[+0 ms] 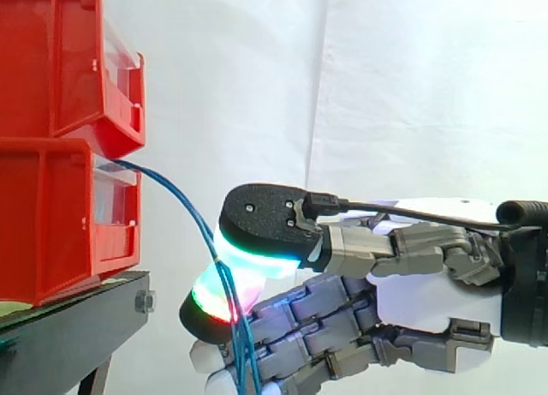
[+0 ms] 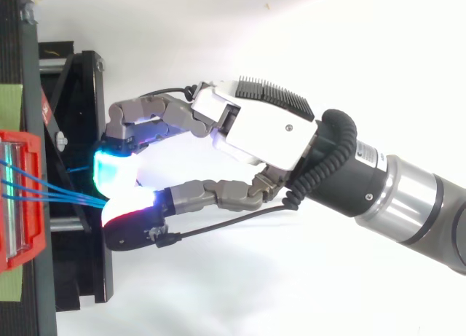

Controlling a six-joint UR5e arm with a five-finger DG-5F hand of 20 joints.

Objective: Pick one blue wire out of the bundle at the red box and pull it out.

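Black stand (image 1: 68, 322) with side bolt (image 1: 145, 302), green patch (image 2: 10, 106) atop, white curtain (image 1: 411, 86) behind.

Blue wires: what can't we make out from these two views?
1. How many are pinched: in the top view the blue wires merge into the glow of the hand's fingertips; in the side view the pads cover the contact.
2. Lower ends: side view, cut off by the bottom edge.
3. Origin inside the red box: side view, its wall hides it; top view, cut off by the left edge.
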